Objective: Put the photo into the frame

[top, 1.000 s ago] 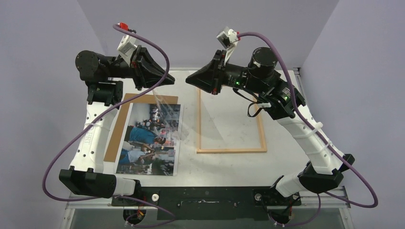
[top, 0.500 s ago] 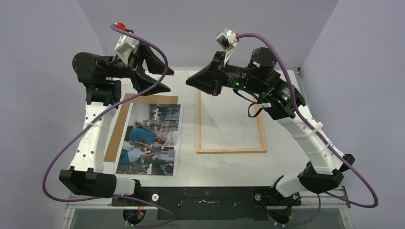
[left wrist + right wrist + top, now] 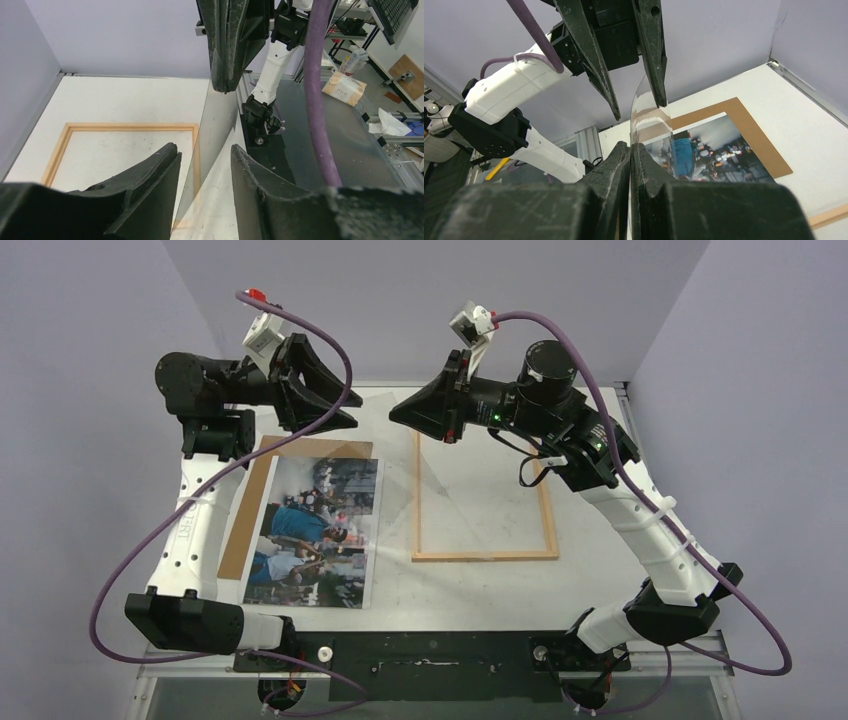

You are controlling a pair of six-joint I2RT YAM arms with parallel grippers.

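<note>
Right fingers (image 3: pixel 616 167) pinching clear sheet (image 3: pixel 649 107), left fingers (image 3: pixel 152 172) spread around it

Pale lilac walls (image 3: pixel 420 300) enclose a white table (image 3: pixel 480 590).

No legible text: dark lettering on left arm's white link (image 3: pixel 186 528) and print on tan packet (image 3: pixel 343 85) beyond the table, both too small to read.

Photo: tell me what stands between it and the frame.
A clear sheet, pinched in the right gripper, hangs over the gap between the photo and the frame. Nothing else visible blocks the way.
</note>
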